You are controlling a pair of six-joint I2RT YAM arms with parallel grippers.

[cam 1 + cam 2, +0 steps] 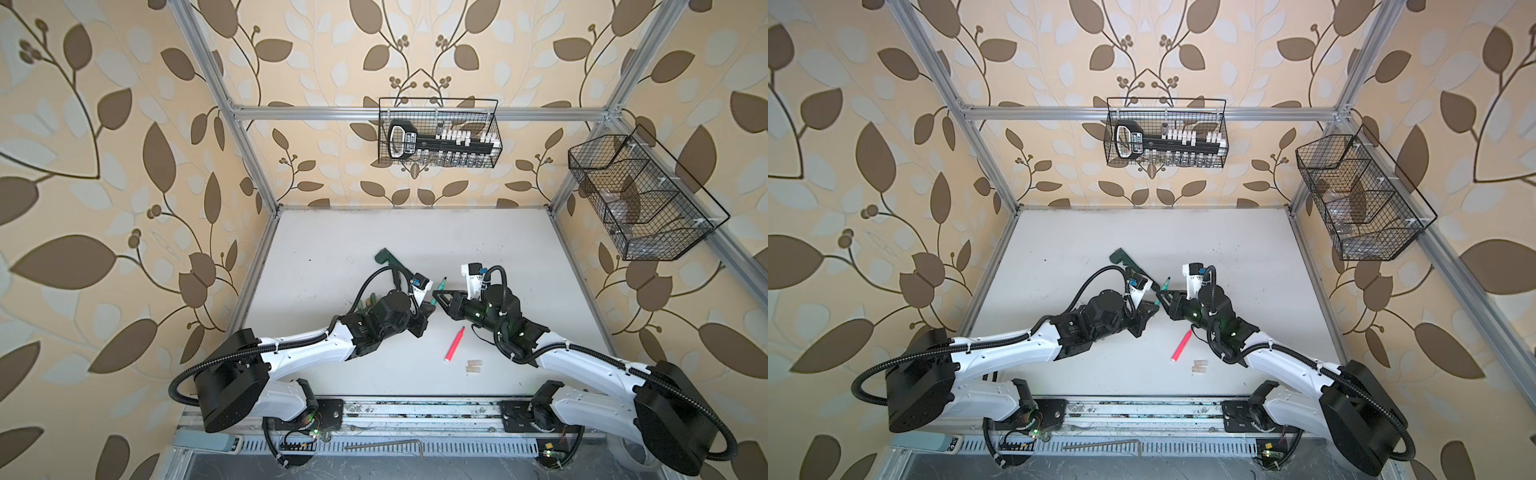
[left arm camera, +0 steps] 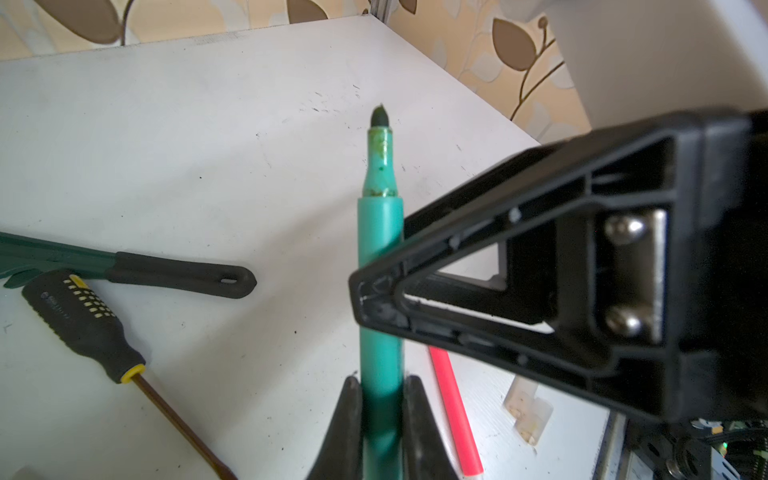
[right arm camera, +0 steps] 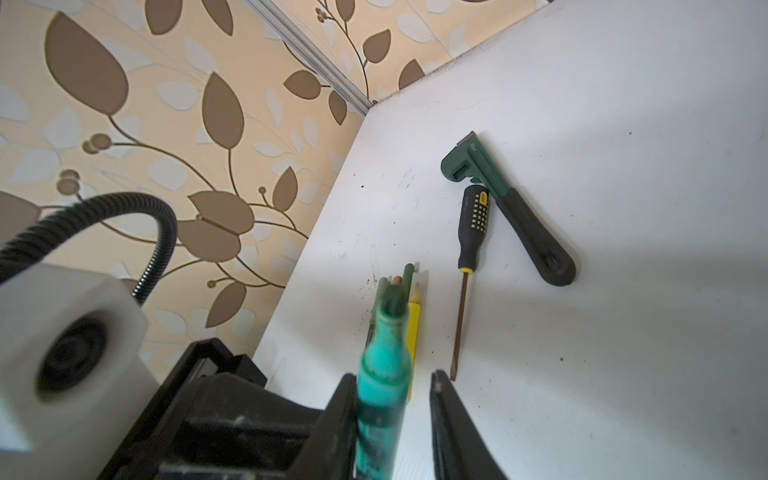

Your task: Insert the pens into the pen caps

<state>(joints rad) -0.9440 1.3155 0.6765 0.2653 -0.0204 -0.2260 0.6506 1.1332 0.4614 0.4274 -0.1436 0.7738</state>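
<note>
My left gripper (image 2: 382, 380) is shut on the lower barrel of a teal green pen (image 2: 380, 249), whose dark tip points away, uncapped. In both top views the two grippers meet at mid-table around this pen (image 1: 440, 286) (image 1: 1166, 284). My right gripper (image 3: 392, 376) straddles the pen (image 3: 384, 365): one finger touches it, and a gap shows at the other. A neon pink pen (image 1: 455, 345) lies on the table near the right arm, with pale beige pen caps (image 1: 473, 365) just beyond its end. A yellow pen (image 3: 413, 328) lies with other pens by my left forearm.
A dark green wrench (image 3: 478, 166) and a black-handled screwdriver (image 3: 473, 224) lie side by side behind the left gripper. A wire basket (image 1: 440, 133) hangs on the back wall and another wire basket (image 1: 644, 199) on the right wall. An Allen key (image 1: 382, 446) rests on the front rail.
</note>
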